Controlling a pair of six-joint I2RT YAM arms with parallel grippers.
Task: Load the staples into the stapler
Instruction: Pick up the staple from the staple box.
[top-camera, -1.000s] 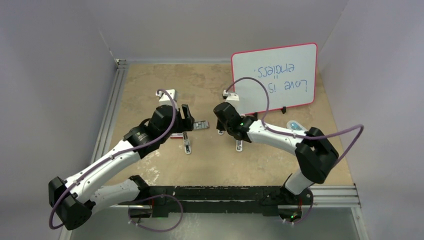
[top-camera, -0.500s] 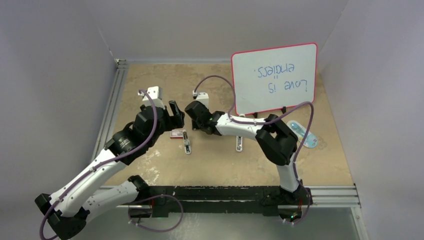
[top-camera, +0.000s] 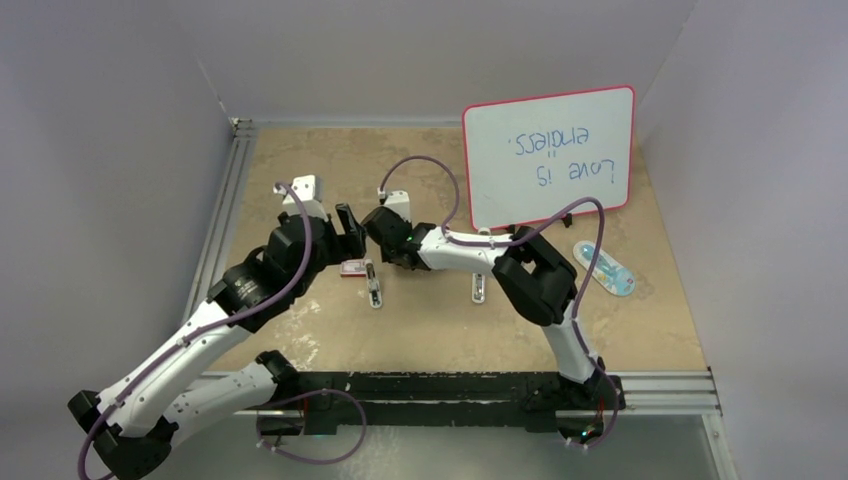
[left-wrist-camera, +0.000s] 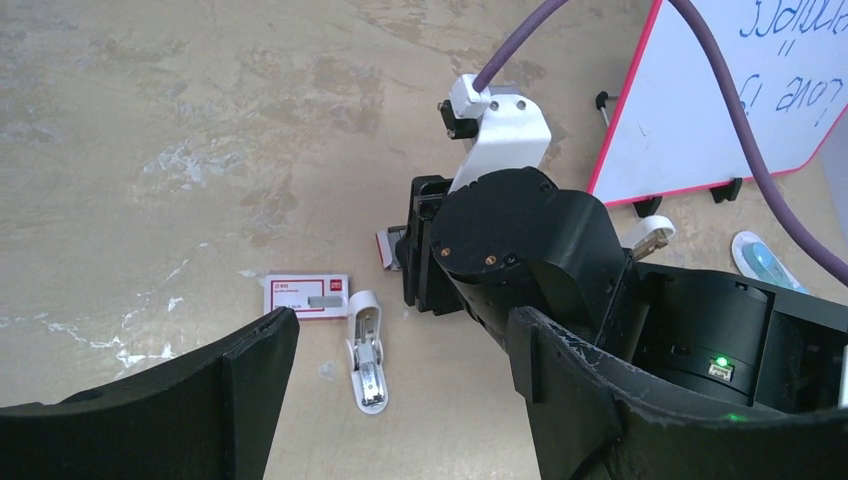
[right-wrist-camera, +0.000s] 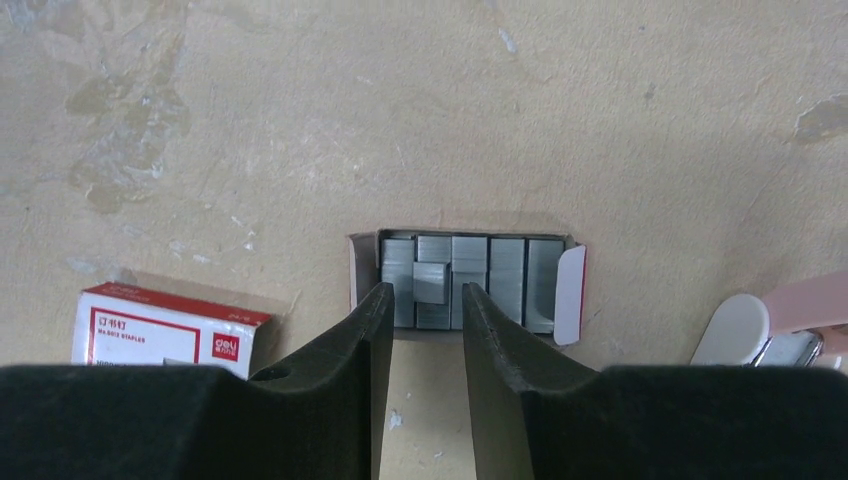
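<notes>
The staples (right-wrist-camera: 505, 275) are grey strips lying side by side in a small open tray (right-wrist-camera: 570, 290); one loose short strip (right-wrist-camera: 432, 282) lies on top of them. My right gripper (right-wrist-camera: 425, 295) is open by a narrow gap, with its fingertips at the tray's near edge on either side of that strip. In the top view the right gripper (top-camera: 383, 243) covers the tray. The white open stapler (left-wrist-camera: 365, 350) lies on the table beside the red-and-white box (left-wrist-camera: 307, 296). My left gripper (left-wrist-camera: 400, 330) is open wide and empty above them, also seen in the top view (top-camera: 347, 232).
A whiteboard (top-camera: 549, 155) stands at the back right. A second white stapler part (top-camera: 479, 288) lies mid-table and a blue oval object (top-camera: 605, 268) to the right. A pink-and-white piece (right-wrist-camera: 790, 320) shows at the right edge of the right wrist view.
My right gripper has swung left across the table and now sits over the staple tray. My left gripper has drawn back to the left, away from the tray.
</notes>
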